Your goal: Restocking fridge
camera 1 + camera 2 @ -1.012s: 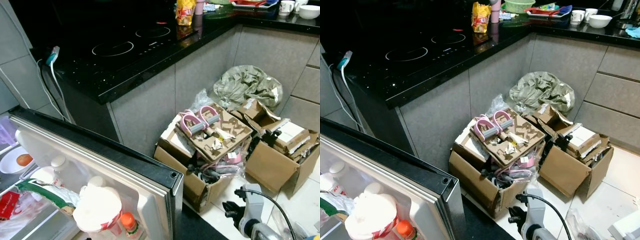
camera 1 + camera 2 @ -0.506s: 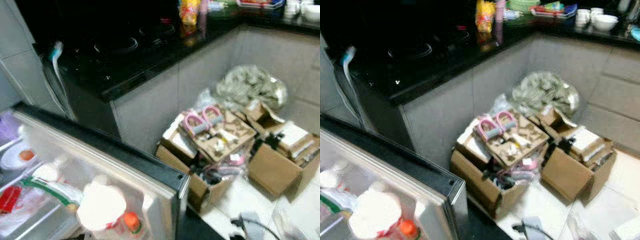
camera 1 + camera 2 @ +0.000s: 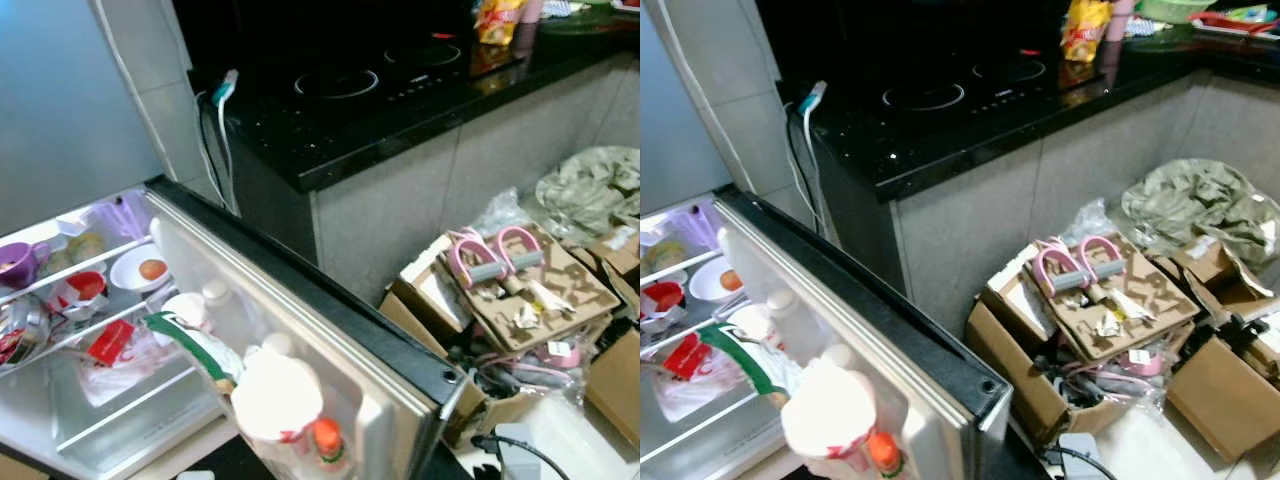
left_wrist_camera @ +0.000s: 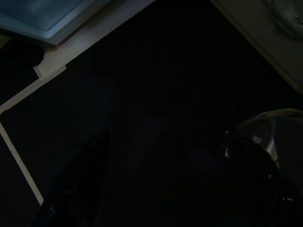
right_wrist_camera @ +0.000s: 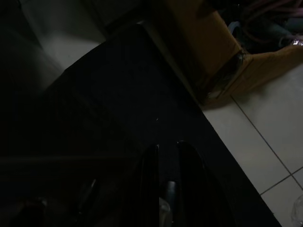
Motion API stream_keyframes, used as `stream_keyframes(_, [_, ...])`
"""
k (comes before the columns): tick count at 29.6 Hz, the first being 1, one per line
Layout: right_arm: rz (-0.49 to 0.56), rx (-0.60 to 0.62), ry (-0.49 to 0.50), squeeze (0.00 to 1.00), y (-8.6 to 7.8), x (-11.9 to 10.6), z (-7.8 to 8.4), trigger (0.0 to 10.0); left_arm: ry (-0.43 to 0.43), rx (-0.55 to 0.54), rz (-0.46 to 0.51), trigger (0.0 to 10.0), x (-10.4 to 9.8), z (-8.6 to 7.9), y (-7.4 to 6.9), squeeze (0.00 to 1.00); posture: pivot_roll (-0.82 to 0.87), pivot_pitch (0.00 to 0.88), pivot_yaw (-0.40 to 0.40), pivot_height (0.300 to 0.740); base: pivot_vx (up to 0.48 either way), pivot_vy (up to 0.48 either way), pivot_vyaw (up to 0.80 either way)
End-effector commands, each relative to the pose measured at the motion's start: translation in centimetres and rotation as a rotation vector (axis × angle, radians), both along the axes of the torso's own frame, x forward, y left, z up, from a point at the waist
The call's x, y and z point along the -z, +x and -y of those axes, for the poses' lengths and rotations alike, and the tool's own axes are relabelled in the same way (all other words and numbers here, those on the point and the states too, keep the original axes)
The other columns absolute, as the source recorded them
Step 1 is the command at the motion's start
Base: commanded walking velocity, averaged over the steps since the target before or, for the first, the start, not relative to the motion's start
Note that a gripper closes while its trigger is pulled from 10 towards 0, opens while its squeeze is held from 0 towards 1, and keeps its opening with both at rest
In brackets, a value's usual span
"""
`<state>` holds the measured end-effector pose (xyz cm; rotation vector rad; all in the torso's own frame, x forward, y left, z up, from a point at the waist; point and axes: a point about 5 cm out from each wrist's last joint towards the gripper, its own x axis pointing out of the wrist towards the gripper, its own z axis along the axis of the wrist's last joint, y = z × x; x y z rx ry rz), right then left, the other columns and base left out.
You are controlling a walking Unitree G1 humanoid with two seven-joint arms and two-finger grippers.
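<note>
The fridge stands open, its door (image 3: 330,330) swung out toward me. In the door rack sit a white tub with a red label (image 3: 275,400), an orange-capped bottle (image 3: 325,440) and a green-and-white bag (image 3: 190,345). On the inner shelves (image 3: 130,400) I see a white dish with an orange item (image 3: 140,270), a purple cup (image 3: 20,262) and a red packet (image 3: 108,342). My left gripper (image 4: 165,137) hangs open and empty in the dark over a black floor area. My right gripper (image 5: 167,146) hangs low beside a cardboard box, its fingers (image 5: 151,175) close together, holding nothing.
A black counter with an induction hob (image 3: 360,85) runs behind the door, with white cables (image 3: 215,140) hanging at its left end. Cardboard boxes (image 3: 500,300) full of clutter and a crumpled green bag (image 3: 590,190) crowd the tiled floor to the right. A yellow snack bag (image 3: 495,20) stands on the counter.
The camera has swung left, so the fridge interior and shelves have come into view and the boxes have slid right. My right arm shows less at the bottom edge.
</note>
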<state>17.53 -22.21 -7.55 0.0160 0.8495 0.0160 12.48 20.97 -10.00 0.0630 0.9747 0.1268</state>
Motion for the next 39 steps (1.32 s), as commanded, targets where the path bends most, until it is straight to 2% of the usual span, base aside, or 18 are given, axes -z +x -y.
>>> stream_keyframes(1, [-0.007, 0.026, -0.003, 0.00, -0.3, 0.1, 0.3, 10.0, -0.005, 0.019, -0.022, 10.0, 0.2, 0.4, -0.4, 0.00, -0.06, 0.067, 0.034, 0.734, 0.000, 0.000, 0.80])
stream_keyframes(5, [-0.012, 0.038, -0.009, 0.00, -0.6, 0.2, 0.6, 10.0, -0.008, 0.030, -0.026, 10.0, 0.3, 0.7, -0.4, 0.00, -0.06, 0.064, 0.034, 0.734, 0.000, 0.000, 0.80])
stream_keyframes(8, [-0.020, 0.058, -0.015, 0.00, -0.9, 0.3, 0.9, 10.0, -0.005, 0.030, -0.029, 10.0, 0.2, -0.1, -0.8, 0.00, -0.06, 0.063, 0.037, 0.734, 0.000, 0.000, 0.80])
stream_keyframes(13, [-0.034, 0.080, -0.025, 0.00, -1.4, 0.4, 1.2, 10.0, -0.004, 0.037, -0.028, 10.0, 0.2, -0.4, -0.9, 0.00, -0.06, 0.062, 0.039, 0.734, 0.000, 0.000, 0.80])
stream_keyframes(19, [-0.057, 0.145, -0.033, 0.00, -2.2, 0.7, 1.9, 10.0, -0.008, 0.047, -0.026, 10.0, 0.2, -0.6, -1.0, 0.00, -0.06, 0.065, 0.041, 0.734, 0.000, 0.000, 0.00])
stream_keyframes(39, [-0.065, 0.164, -0.051, 0.00, -2.5, 0.7, 2.3, 10.0, -0.036, 0.043, -0.031, 10.0, 0.2, -0.7, -1.1, 0.00, -0.07, 0.076, 0.044, 0.734, 0.000, 0.000, 0.00])
